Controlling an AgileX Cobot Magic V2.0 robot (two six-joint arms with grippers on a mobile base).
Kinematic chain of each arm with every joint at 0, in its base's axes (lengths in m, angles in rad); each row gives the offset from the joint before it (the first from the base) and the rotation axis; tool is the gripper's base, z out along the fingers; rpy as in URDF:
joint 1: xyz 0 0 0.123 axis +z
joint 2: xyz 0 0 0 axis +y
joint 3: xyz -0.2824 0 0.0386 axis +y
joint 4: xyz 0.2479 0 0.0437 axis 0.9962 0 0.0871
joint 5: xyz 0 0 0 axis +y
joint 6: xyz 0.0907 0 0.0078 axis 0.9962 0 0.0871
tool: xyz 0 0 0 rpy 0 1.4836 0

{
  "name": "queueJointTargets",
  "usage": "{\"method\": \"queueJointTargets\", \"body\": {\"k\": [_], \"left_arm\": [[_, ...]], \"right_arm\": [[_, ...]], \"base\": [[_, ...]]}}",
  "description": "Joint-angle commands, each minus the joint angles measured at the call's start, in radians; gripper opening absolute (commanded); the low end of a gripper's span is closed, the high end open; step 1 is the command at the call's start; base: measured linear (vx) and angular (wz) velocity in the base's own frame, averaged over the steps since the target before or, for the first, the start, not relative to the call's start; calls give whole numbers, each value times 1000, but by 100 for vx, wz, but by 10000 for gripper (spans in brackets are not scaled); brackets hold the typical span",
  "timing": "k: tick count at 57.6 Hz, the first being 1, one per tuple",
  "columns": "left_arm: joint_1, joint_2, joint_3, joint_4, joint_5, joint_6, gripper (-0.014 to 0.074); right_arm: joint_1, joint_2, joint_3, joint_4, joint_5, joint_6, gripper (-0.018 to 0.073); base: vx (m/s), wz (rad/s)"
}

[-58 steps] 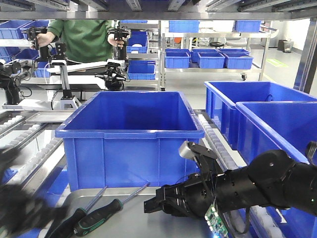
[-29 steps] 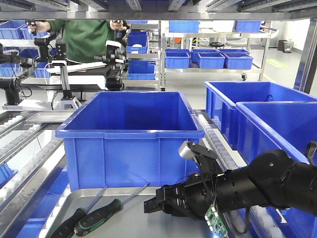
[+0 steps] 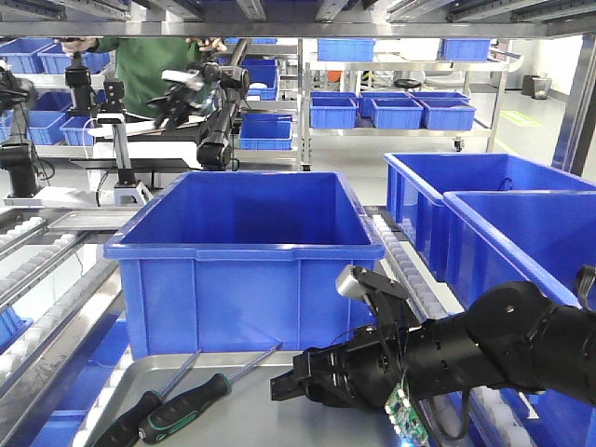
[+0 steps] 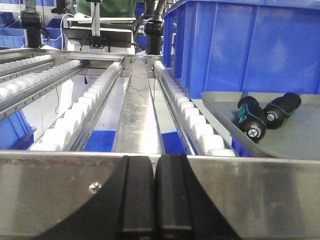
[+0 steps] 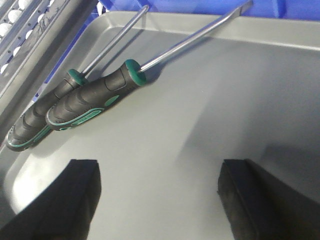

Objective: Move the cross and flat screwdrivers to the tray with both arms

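Observation:
Two screwdrivers lie side by side on the grey tray (image 3: 251,421), shafts pointing at the blue bin: one (image 3: 186,408) nearer the middle, the other (image 3: 126,425) by the left rim. In the right wrist view they (image 5: 90,106) (image 5: 40,116) rest at the upper left of the tray (image 5: 200,125). My right gripper (image 3: 287,385) (image 5: 161,167) hovers open over bare tray, right of the handles, holding nothing. My left gripper (image 4: 155,167) is shut and empty, low behind a steel rail, left of the tray (image 4: 300,137); both handle ends (image 4: 252,120) (image 4: 282,107) show there.
A deep blue bin (image 3: 247,251) stands right behind the tray. Two more blue bins (image 3: 484,196) sit at the right. Roller conveyor tracks (image 4: 75,107) run left of the tray. A steel rail (image 4: 60,185) crosses in front of the left gripper. A person (image 3: 158,70) stands at the back.
The blurred left arm seen at the lower left a second ago has dropped out of the front view. The right arm and both screwdrivers have not moved.

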State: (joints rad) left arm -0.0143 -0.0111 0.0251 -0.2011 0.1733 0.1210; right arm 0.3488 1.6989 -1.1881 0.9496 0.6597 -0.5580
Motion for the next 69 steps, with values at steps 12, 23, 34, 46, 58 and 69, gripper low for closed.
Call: {"method": "queueJointTargets", "body": {"k": [12,23,34,46,58,69], "left_arm": [[-47,-17,32,-2,-142,-13,-8],[-47,-17,32,-2,-135,-13,-8],[-47,-17,32,-2,-135,-13,-8],[-47,-17,32,-2,-135,-13,-8],[-47,-17,32,-2,-135,-13,-8],[-47,-17,32,-2,-135,-13,-8]], "right_arm": [[-4,-48,-33,32,-14,-14,553],[-4,-48,-33,32,-14,-14,553],[-4,-48,-33,32,-14,-14,553],[-4,-48,-33,32,-14,-14,553],[13,-98,-32,-110,-47,23,521],[34,-350,94,-328,-139,232,352]], "base": [[0,0],[0,0],[0,0],[0,0],[0,0],[0,0]]}}
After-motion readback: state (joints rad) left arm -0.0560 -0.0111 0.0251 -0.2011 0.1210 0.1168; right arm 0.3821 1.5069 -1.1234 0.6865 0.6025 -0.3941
